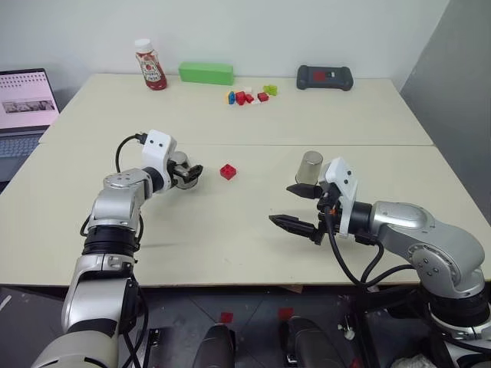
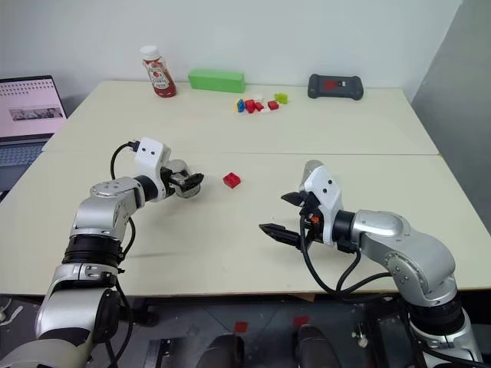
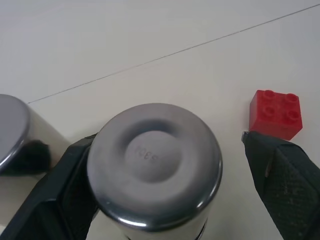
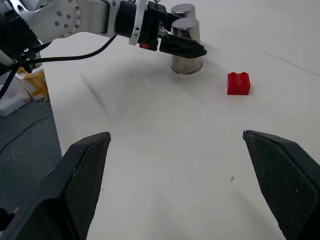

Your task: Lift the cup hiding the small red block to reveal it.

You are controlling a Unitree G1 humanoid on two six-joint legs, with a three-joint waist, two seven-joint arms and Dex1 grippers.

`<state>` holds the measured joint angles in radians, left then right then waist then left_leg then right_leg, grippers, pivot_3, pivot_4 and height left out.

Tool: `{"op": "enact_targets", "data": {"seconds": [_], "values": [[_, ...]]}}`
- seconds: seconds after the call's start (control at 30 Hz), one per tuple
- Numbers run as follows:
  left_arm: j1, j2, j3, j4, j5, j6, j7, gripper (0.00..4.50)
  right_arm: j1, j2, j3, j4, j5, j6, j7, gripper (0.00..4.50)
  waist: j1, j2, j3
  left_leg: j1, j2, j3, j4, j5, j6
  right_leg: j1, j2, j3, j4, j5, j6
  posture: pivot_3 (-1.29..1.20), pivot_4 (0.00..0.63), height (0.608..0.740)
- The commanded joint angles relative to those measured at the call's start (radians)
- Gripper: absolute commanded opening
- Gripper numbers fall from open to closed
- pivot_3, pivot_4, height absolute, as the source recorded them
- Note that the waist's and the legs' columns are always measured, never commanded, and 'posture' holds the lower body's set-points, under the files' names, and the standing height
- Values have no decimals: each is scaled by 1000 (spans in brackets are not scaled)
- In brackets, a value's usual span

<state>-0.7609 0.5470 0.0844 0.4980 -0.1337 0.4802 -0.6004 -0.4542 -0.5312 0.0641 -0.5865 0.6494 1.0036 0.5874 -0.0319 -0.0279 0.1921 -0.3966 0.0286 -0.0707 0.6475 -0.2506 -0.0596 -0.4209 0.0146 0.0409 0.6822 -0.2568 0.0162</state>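
- The small red block (image 1: 228,172) sits out in the open on the table (image 1: 253,222), uncovered.
- Just beside it stands the cup (image 4: 186,52), upside down (a second cup (image 4: 183,11) right behind it).
- Left end effector (image 3: 165,200) straddles that cup, fingers spread apart, not squeezing it.
- Right end effector (image 1: 295,207) hovers well apart, fingers wide, holding nothing; a third cup (image 1: 310,169) stands behind it.

two pale cream benches (image 1: 253,123) stand pushed together, a thin seam running across between them. behind rises a plain white wall (image 1: 253,31); a grey wall panel (image 1: 460,84) closes the right side. the floor (image 1: 253,322) below the front edge is dark grey. light is even and soft, with faint shadows on the bench tops.
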Motion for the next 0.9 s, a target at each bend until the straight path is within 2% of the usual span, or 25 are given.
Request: {"op": "enact_targets", "data": {"seconds": [0.03,0.33,0.43,0.6,0.73,0.9], "values": [[-14,25,29,-106,-16,2,7,4435,-17,2,-18,-18,19,-11,-5,4500,0,0,0,0,0,0,0,0,0,0,0,0,0,0,0,0,150,740],[2,84,57,-281,-24,8,13,4435,-37,36,-35,24,1,-71,-14,4500,0,0,0,0,0,0,0,0,0,0,0,0,0,0,0,0,150,740],[33,145,84,-378,-46,58,-29,4435,-47,39,-53,32,2,-88,-18,4500,-4,0,0,0,0,0,0,0,0,0,0,0,0,0,0,0,150,740],[176,305,130,-551,-75,112,-122,4435,-28,-4,-64,23,-24,-137,-3,4500,-11,0,0,1,1,1,-2,0,0,0,0,1,0,0,0,0,150,740],[332,413,208,-641,-113,137,-219,4435,28,-63,-92,28,-31,-208,71,4500,-9,0,0,0,1,1,-2,0,0,-1,0,1,-1,-1,1,0,150,740],[481,452,310,-692,-197,140,-304,4435,75,-141,-120,73,-38,-268,157,4500,-2,0,0,1,1,2,-1,0,0,0,-1,1,-2,-1,1,0,150,740]]}}
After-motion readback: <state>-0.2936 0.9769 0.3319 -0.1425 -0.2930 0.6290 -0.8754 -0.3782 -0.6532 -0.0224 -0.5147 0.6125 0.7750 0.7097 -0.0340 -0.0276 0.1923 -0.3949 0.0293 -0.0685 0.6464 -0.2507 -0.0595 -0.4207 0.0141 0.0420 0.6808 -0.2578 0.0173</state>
